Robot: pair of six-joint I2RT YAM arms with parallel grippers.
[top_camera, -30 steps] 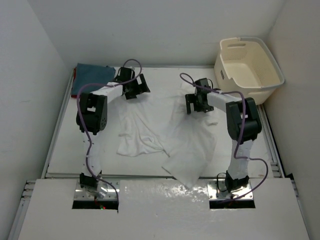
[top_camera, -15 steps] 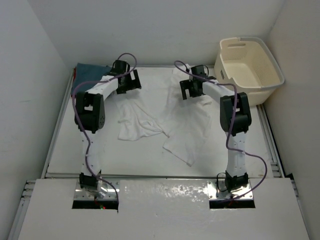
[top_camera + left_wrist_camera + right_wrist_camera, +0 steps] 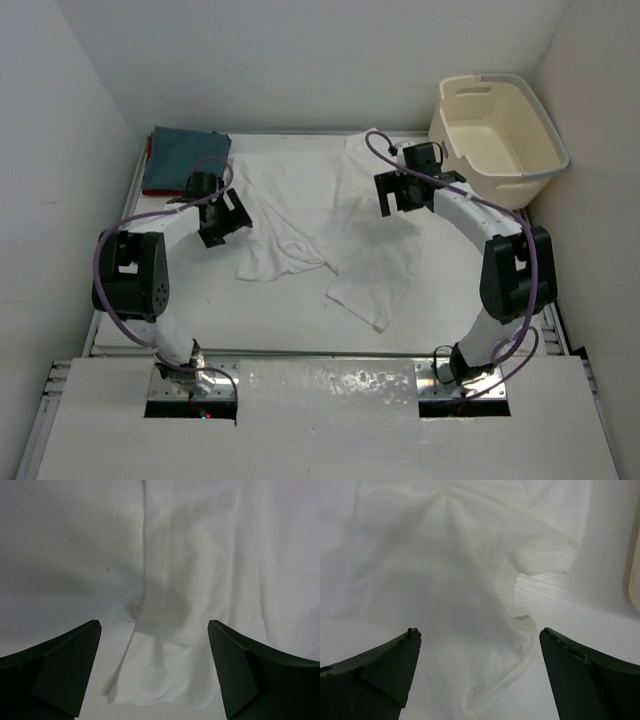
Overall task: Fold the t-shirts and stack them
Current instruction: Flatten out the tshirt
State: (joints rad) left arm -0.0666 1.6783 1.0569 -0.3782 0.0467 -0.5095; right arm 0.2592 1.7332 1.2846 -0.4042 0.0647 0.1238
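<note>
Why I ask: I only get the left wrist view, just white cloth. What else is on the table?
Observer: A folded blue-grey t-shirt lies in the far left corner, on a red t-shirt whose edge just shows.
Operator: And the other arm?
Observer: The right gripper hangs over the right half of the white t-shirt, fingers open, holding nothing.
Operator: Any basket?
Observer: A cream laundry basket sits at the far right corner.

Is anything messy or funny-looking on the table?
Yes. The white t-shirt lies rumpled and twisted across the middle of the table, with bunched folds on its left side instead of being spread flat. The blue-grey t-shirt in the far left corner looks neatly folded.
</note>
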